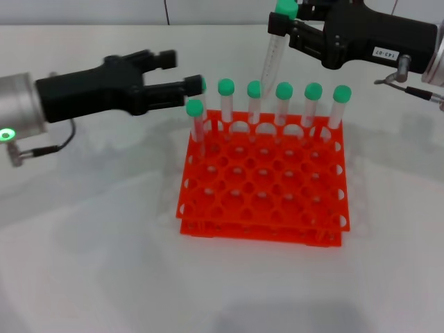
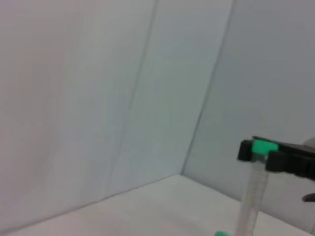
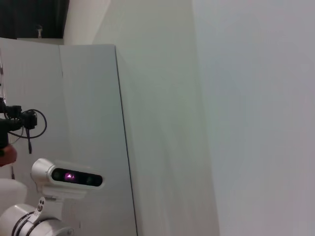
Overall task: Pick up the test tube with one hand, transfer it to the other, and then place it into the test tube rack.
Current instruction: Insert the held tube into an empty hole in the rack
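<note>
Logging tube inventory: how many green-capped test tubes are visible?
8: six in the test tube rack's far row, one a row nearer at its left end, and one held by the right gripper.

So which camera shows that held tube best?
The head view: the slim clear green-capped tube hangs whole from the right pincer above the orange rack. The left wrist view cuts off its bottom; the right wrist view misses it.

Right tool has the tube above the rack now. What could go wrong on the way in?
The slim clear green-capped test tube hangs tilted from the right tool, gripped near its cap, so its tip could catch a hole rim of the orange-red plastic rack. It is close to the standing back-row tubes and might knock one. The open left tool sits near the row's end.
</note>
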Action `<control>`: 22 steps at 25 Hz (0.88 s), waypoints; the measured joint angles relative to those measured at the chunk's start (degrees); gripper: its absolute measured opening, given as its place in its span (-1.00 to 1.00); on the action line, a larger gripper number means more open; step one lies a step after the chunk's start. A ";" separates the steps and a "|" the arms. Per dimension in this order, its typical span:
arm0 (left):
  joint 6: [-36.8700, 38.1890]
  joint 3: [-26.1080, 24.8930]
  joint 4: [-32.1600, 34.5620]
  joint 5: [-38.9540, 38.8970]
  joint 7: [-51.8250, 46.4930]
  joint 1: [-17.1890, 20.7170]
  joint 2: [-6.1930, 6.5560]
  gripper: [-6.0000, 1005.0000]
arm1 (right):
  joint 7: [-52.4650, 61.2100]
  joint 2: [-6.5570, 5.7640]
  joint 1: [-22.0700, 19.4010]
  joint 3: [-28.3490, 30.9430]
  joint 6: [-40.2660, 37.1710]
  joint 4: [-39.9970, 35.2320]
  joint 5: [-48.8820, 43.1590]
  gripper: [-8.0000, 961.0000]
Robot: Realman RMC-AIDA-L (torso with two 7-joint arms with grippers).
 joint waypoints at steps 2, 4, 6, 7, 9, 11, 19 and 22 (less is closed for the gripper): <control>0.72 0.04 2.20 0.20 -2.03 2.12 0.13 0.74 | 0.01 0.05 -0.19 -0.02 -0.26 0.00 0.00 -0.44; 1.75 0.05 4.32 0.29 -3.54 4.44 0.21 0.74 | 0.02 0.09 -0.51 -0.06 -0.39 0.00 0.00 -0.44; 2.76 0.04 6.70 0.35 -4.57 6.95 0.21 0.73 | 0.03 0.12 -0.93 -0.10 -0.53 0.00 0.00 -0.44; 2.97 0.05 7.28 0.36 -4.85 7.63 0.21 0.73 | 0.03 0.14 -1.10 -0.14 -0.58 0.00 0.00 -0.44; 3.63 0.01 8.63 0.62 -5.91 9.56 0.32 0.73 | 0.03 0.19 -1.62 -0.31 -0.61 0.00 0.00 -0.44; 4.55 -0.04 9.05 1.09 -6.64 10.69 0.53 0.73 | -0.04 0.23 -2.18 -0.64 -0.62 -0.04 0.05 -0.44; 6.79 -0.46 9.27 3.39 -7.69 14.27 1.86 0.73 | -0.50 0.33 -2.87 -3.57 -0.55 -0.20 2.21 -0.44; 7.95 -0.48 9.29 4.74 -7.72 15.05 2.17 0.72 | -0.53 0.32 -2.99 -4.58 -0.44 -0.31 2.91 -0.44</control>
